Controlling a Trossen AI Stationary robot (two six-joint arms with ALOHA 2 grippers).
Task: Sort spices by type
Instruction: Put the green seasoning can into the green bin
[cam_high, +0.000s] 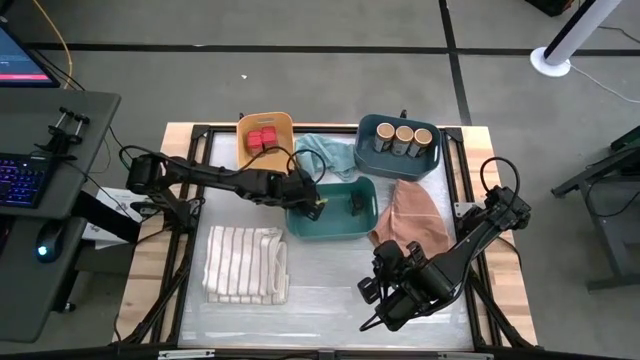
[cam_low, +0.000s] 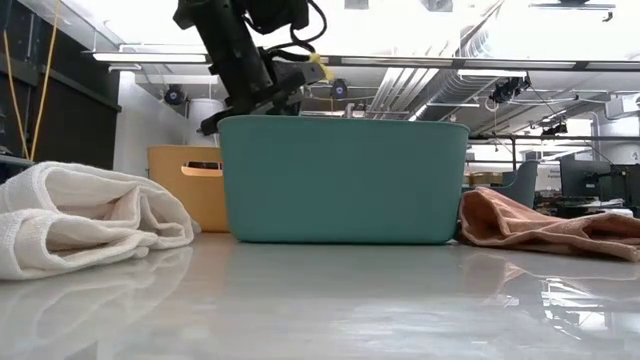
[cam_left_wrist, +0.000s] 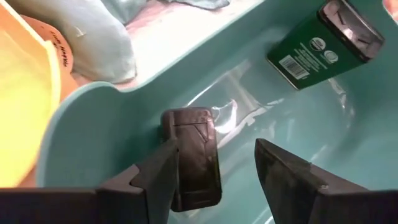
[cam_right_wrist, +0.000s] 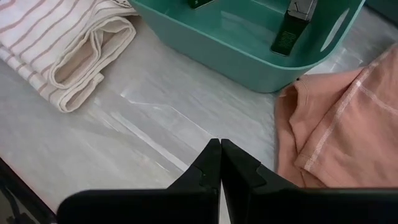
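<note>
The teal bin (cam_high: 335, 225) at centre holds two dark green tins (cam_left_wrist: 194, 158), one between the left gripper's (cam_left_wrist: 217, 171) parted, released fingers. At one o'clock, the blue bin (cam_high: 400, 158) holds three round jars (cam_high: 404, 139); at eleven, the orange bin (cam_high: 262, 124) holds red blocks (cam_high: 262, 138), count unclear. The right gripper (cam_right_wrist: 220, 163) sits clenched at five o'clock.

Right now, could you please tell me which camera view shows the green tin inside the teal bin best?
The left wrist view: the green tin sits at the top right, label and barcode legible. The right wrist view catches it standing in the teal bin; the high view shows a dark speck; the low view hides it.
</note>
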